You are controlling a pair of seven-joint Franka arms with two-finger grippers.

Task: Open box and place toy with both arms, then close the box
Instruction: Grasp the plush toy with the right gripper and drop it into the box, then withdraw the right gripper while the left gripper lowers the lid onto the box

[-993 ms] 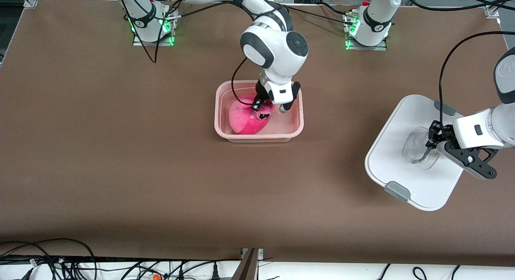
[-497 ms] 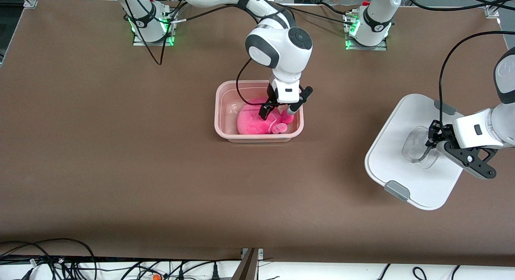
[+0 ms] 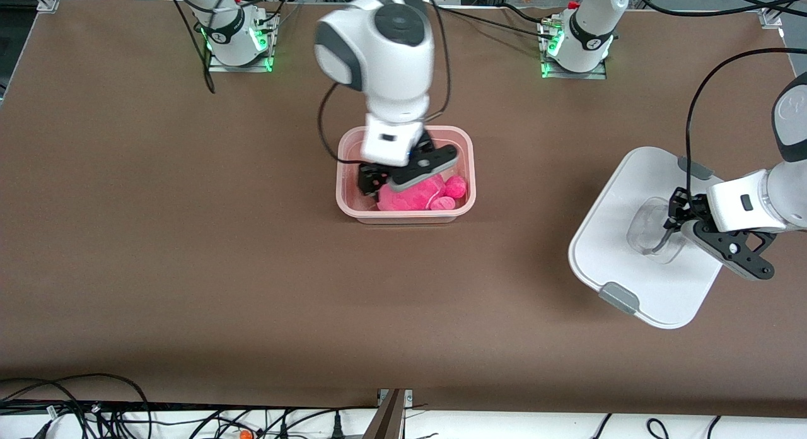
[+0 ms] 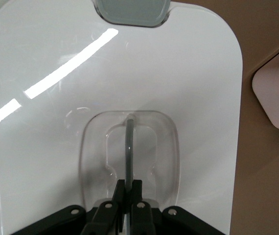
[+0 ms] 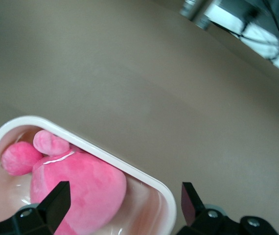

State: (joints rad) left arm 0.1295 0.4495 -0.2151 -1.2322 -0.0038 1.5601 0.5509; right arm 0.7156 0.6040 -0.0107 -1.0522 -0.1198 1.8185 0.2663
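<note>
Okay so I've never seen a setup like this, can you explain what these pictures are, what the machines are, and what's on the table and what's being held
These are three camera views of one moment. The big picture looks down from a high camera facing two white robot arms bolted along one edge of a brown table. The other two come from small cameras on each arm's wrist.

In the middle of the table sits the box, a pink tub with no lid on. The toy, a pink plush, lies inside it. The right gripper hangs over the box with its fingers spread and holds nothing; its wrist view shows the toy lying free below.

Toward the left arm's end of the table hangs the white lid, held above the table. The left gripper is shut on the lid's thin central handle.
</note>
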